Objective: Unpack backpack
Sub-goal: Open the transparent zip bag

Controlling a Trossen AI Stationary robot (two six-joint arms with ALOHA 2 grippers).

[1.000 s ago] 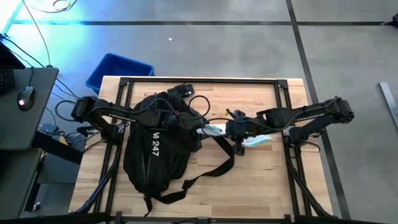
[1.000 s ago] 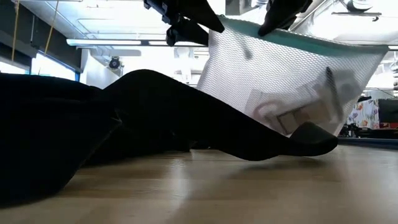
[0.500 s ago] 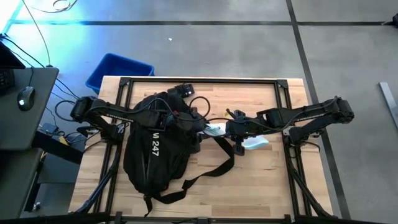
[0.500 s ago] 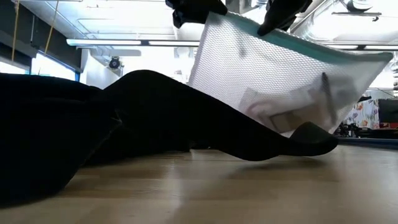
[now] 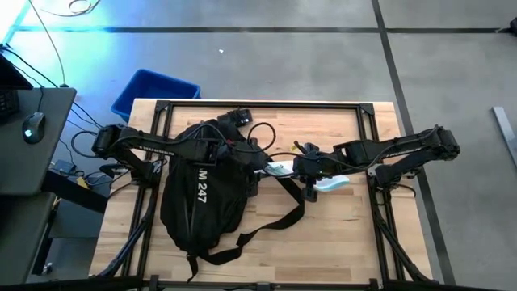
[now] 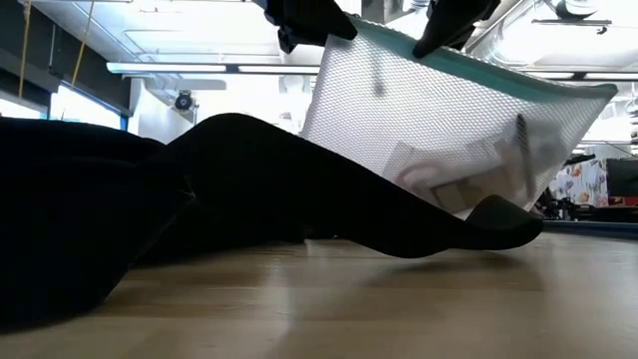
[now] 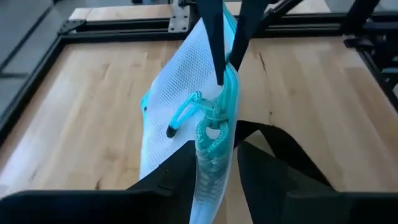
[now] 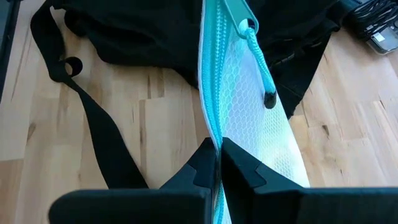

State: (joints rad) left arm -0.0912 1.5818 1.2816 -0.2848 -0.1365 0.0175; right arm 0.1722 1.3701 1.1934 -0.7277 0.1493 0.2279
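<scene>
Two hands sharing one white mesh pouch (image 5: pixel 329 183) with teal zipper, hanging just above table (image 5: pixel 355 234) at frame centre. Right hand (image 8: pixel 219 163) pinching shut on zipper edge; left hand (image 7: pixel 216 163) slightly open and closing, straddling opposite end along pouch's long axis. Backpack (image 5: pixel 202 202) lying centre-left, under left arm.

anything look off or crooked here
The white mesh pouch hangs tilted above the table, one end lower, pinched along its teal zipper edge by the right claw and bracketed by the left claw. The backpack lies slumped, straps sprawled.
</scene>
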